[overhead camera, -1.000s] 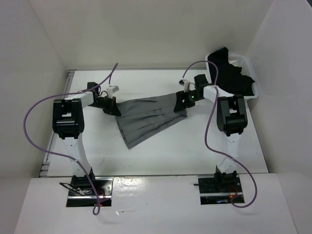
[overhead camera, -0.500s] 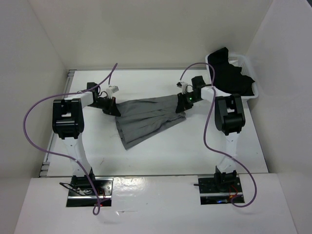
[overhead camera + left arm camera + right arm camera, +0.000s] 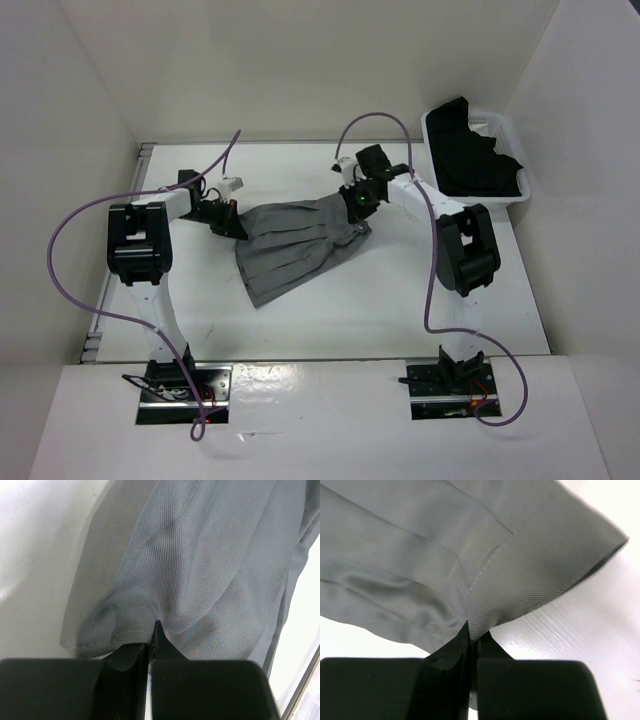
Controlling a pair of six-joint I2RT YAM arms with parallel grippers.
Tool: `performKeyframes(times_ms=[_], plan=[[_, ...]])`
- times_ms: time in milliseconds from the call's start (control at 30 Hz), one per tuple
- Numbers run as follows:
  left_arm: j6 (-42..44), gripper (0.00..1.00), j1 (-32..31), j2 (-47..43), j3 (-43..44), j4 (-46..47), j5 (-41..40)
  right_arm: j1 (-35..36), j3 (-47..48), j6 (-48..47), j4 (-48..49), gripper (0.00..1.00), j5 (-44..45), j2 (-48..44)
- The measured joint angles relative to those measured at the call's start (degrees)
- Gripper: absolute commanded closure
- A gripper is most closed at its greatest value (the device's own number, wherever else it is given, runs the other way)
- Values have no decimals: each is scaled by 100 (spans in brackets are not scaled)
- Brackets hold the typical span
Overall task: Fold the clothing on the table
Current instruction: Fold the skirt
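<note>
The clothing (image 3: 293,245), a grey pleated skirt, lies bunched on the white table (image 3: 400,300) between my two arms. My left gripper (image 3: 232,225) is shut on the skirt's left corner; in the left wrist view the grey fabric (image 3: 200,570) is pinched at my left gripper (image 3: 156,630). At the skirt's right end my right gripper (image 3: 352,212) is shut on the edge. The right wrist view shows the cloth (image 3: 470,555) nipped at my right gripper (image 3: 474,632) and lifted off the table (image 3: 570,630).
A white bin (image 3: 520,195) holding a black garment (image 3: 475,155) stands at the back right corner. White walls close in the table on three sides. Purple cables loop above both arms.
My right gripper closed on the skirt's right end and moved left and toward the back, bunching the skirt narrower. The left gripper kept its hold and did not move.
</note>
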Motion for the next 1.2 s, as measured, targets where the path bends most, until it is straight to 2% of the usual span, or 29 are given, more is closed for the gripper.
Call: performKeyframes(times_ms=[167, 400, 867, 1200], plan=[[0, 100, 0, 0, 0, -2, 0, 750, 343, 57, -105, 100, 872, -363], [4, 100, 0, -26, -26, -13, -7, 1576, 614, 96, -308, 100, 1851, -407], [11, 100, 0, -31, -26, -79, -4, 2612, 1773, 140, -772, 100, 2916, -308], [15, 100, 0, -31, -26, -122, 0, 3602, 1961, 136, -787, 100, 3276, 393]])
